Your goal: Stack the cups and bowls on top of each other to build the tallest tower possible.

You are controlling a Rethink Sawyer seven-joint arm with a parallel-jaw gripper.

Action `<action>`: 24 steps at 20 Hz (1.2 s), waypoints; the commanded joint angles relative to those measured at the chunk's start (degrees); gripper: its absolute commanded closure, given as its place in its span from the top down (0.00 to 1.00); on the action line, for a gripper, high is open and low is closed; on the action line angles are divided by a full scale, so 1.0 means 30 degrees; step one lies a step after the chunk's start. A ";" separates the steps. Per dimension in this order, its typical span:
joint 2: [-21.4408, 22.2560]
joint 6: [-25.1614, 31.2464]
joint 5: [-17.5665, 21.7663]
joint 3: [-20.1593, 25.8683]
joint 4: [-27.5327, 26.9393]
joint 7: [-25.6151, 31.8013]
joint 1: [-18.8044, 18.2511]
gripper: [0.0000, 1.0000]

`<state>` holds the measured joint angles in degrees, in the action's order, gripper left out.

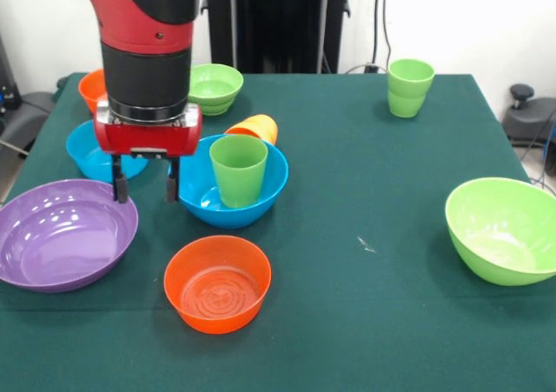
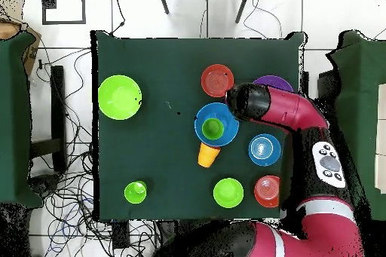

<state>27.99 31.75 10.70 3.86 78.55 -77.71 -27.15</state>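
Claw (image 1: 146, 189): spread apart, empty, hanging between the purple bowl (image 1: 61, 234) and the blue bowl (image 1: 228, 188).
Green cup (image 1: 238, 169): upright inside that blue bowl.
Orange cup (image 1: 254, 129): tipped over behind it.
Orange bowl (image 1: 217, 283): nearest, on the tabletop (image 1: 365, 322).
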 commanded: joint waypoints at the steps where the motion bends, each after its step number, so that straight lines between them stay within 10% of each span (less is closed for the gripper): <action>1: -0.0048 0.2739 -0.0698 0.0567 -0.1641 -0.2347 0.0666 1.00; 24: -0.2034 0.1722 -0.1211 -0.0962 -0.3056 -0.3521 0.2024 1.00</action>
<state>26.00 33.51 8.06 -0.06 70.96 -77.71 -22.81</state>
